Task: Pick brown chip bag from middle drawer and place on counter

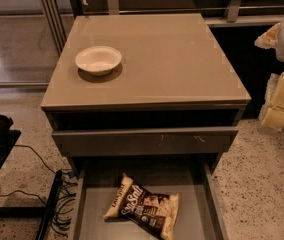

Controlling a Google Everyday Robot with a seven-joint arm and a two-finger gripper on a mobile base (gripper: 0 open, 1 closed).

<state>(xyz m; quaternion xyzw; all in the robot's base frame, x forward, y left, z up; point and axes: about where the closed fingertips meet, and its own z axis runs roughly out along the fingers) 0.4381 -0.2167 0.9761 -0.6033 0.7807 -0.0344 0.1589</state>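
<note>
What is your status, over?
Gripper hangs right of counter. Brown chip bag lies in open middle drawer, untouched. White bowl on counter, left side.

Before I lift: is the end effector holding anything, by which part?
Nothing. The crinkly dark brown chip bag lies in the open grey middle drawer; the cream end effector hangs at the right edge, apart.

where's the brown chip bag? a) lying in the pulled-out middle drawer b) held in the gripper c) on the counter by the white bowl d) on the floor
a: the brown chip bag lies on the bottom of the open middle drawer, the counter holds the white bowl, and the gripper is at the view's right edge, apart from the bag.
</note>
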